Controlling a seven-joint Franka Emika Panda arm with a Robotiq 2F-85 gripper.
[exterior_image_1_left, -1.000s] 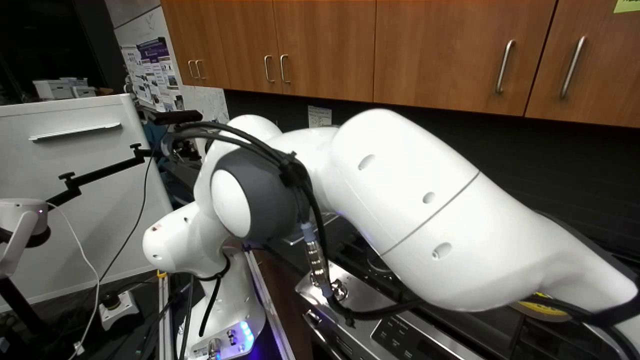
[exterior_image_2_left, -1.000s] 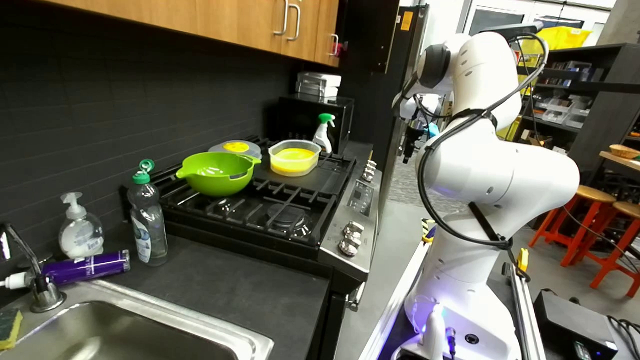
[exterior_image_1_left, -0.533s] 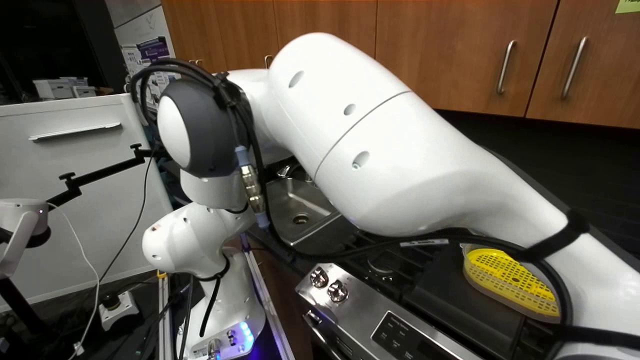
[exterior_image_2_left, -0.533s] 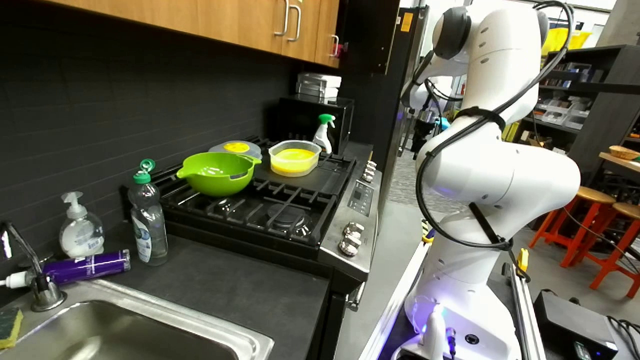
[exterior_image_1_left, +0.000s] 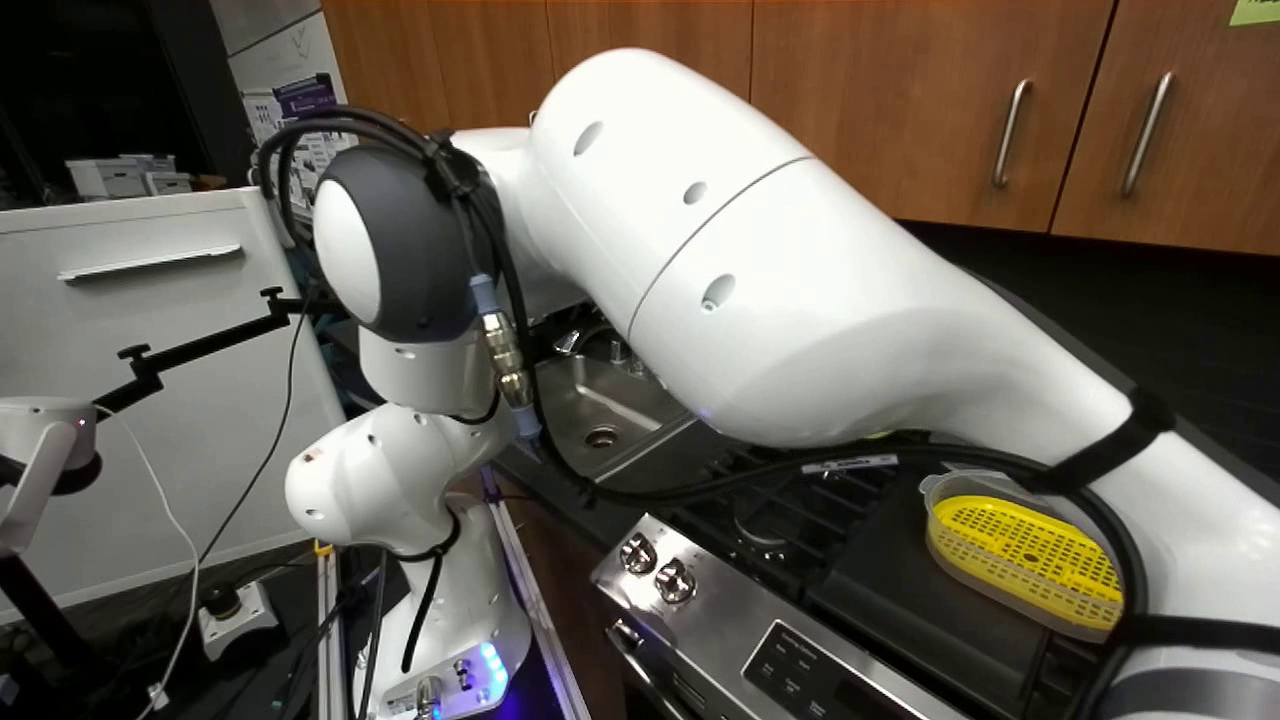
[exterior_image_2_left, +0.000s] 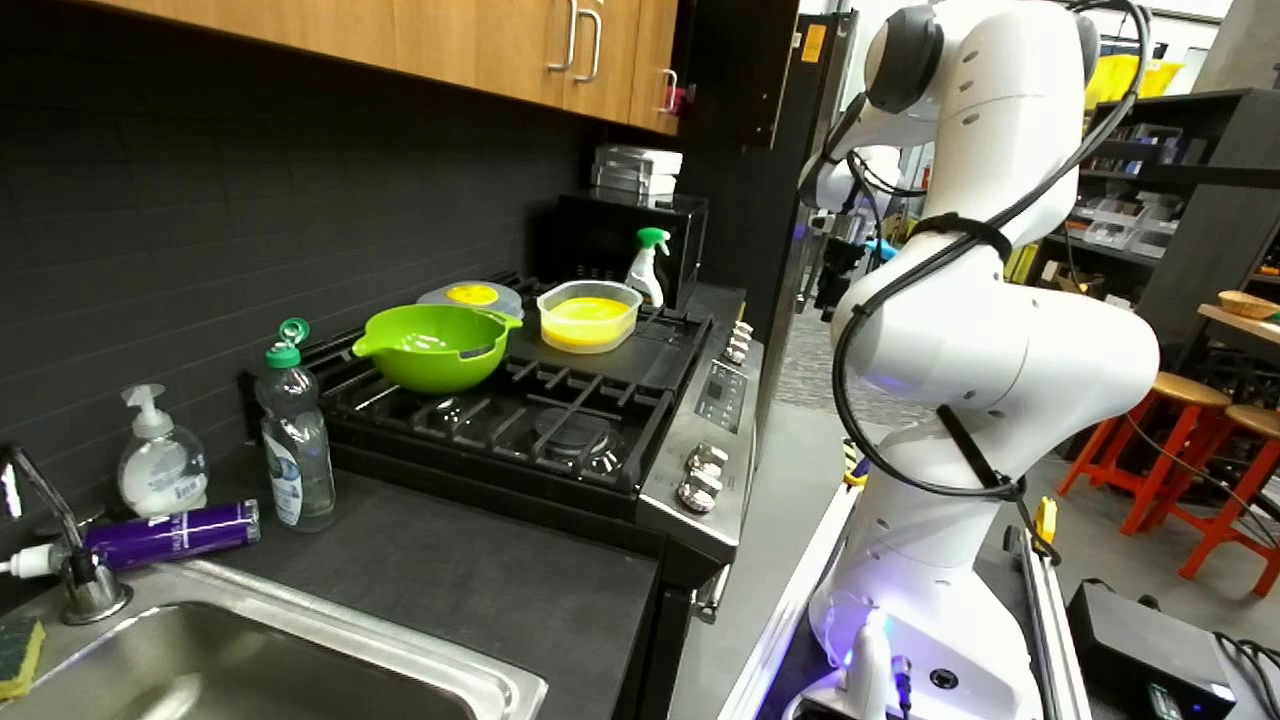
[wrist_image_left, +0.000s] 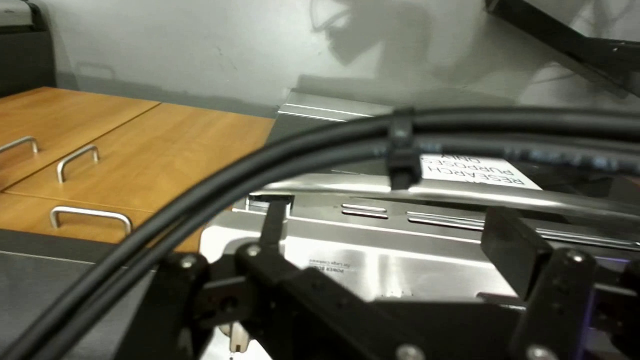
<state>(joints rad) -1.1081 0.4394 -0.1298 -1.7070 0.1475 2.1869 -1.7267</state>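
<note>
My gripper (wrist_image_left: 390, 235) stands open in the wrist view, its dark fingers (wrist_image_left: 515, 250) wide apart with nothing between them. Behind the gap lies the stove's steel front (wrist_image_left: 370, 265), apart from the fingers as far as I can tell. A white paper sign (wrist_image_left: 475, 170) is fixed to the oven door beyond. In an exterior view the gripper (exterior_image_2_left: 838, 278) hangs small and dark beside the arm, past the stove's far end. On the stove sit a green bowl (exterior_image_2_left: 435, 350) and a clear container (exterior_image_2_left: 590, 318) with a yellow basket (exterior_image_1_left: 1030, 555) inside.
Black cables (wrist_image_left: 320, 145) loop across the wrist view. A grey lid (exterior_image_2_left: 440, 297), a spray bottle (exterior_image_2_left: 648, 270) and a dish soap bottle (exterior_image_2_left: 297, 445) stand around the stove. A sink (exterior_image_2_left: 250, 660) is at the near counter, and wooden cabinets (exterior_image_1_left: 900, 110) hang above.
The arm has risen, swinging left in an exterior view and uncovering the sink and yellow basket. Most of this came in the earlier half second. The objects on the stove have not moved.
</note>
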